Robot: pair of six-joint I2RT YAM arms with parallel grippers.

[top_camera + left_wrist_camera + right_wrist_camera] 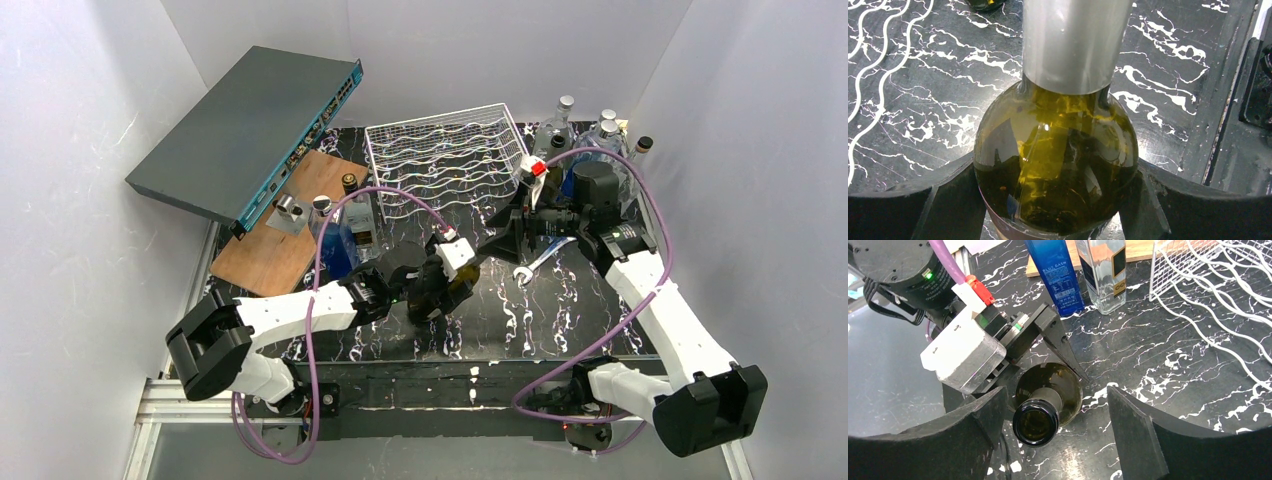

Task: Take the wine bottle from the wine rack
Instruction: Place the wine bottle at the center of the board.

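Mid-table [560, 310]: L arm [300, 308] w/ bottle [438, 290], level?

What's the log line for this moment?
left gripper: shut on wine bottle | right gripper: open, at bottle mouth, no grip | bottle: off wine rack, over black table

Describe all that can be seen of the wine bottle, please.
The wine bottle is dark olive-green glass, with a round shoulder and a silver sleeve on its neck. Its mouth looks open, without a cork. It is off the wine rack, above the black marbled table. The left gripper is shut on its body, one finger on each side. The right gripper stands open around the neck, not touching it. Whether its base rests on the table is hidden.
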